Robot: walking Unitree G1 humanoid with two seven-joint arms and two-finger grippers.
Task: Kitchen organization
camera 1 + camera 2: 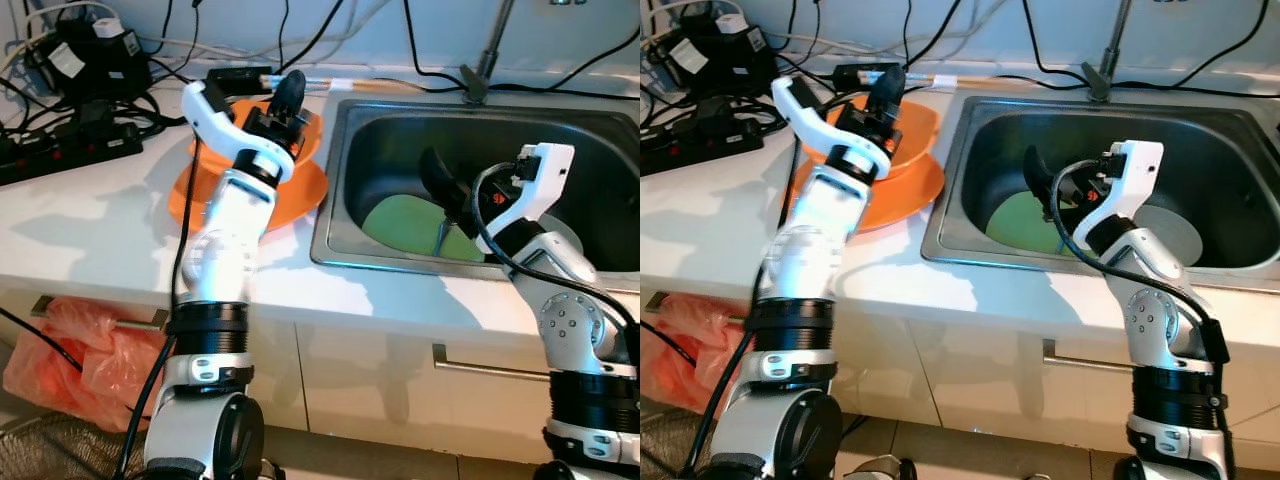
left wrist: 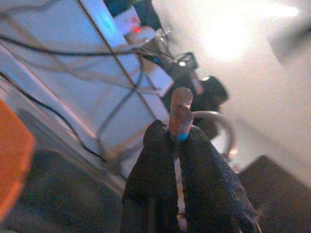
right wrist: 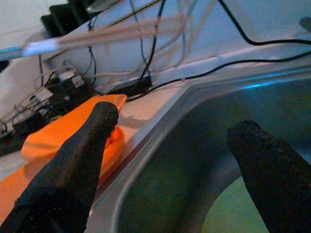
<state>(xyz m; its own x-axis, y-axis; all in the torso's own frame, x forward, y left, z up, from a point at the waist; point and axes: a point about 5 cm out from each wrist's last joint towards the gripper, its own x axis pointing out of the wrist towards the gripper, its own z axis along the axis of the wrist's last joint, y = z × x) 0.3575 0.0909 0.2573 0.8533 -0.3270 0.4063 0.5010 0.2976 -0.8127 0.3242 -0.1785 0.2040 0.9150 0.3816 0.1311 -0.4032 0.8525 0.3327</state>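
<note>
Black power strips (image 1: 70, 150) and tangled cables (image 1: 150, 95) on white counter; orange plastic bag (image 1: 70, 350) below.

No text, brand or number can be read anywhere; the white labels on the chargers (image 1: 66, 58), upper left, are blurred.

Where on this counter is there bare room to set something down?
Bare patches: the white counter between the power strips and the orange plates, and the strip in front of the sink. Crowded: the back-left corner of cables and chargers, and the sink floor, which holds a green plate.
</note>
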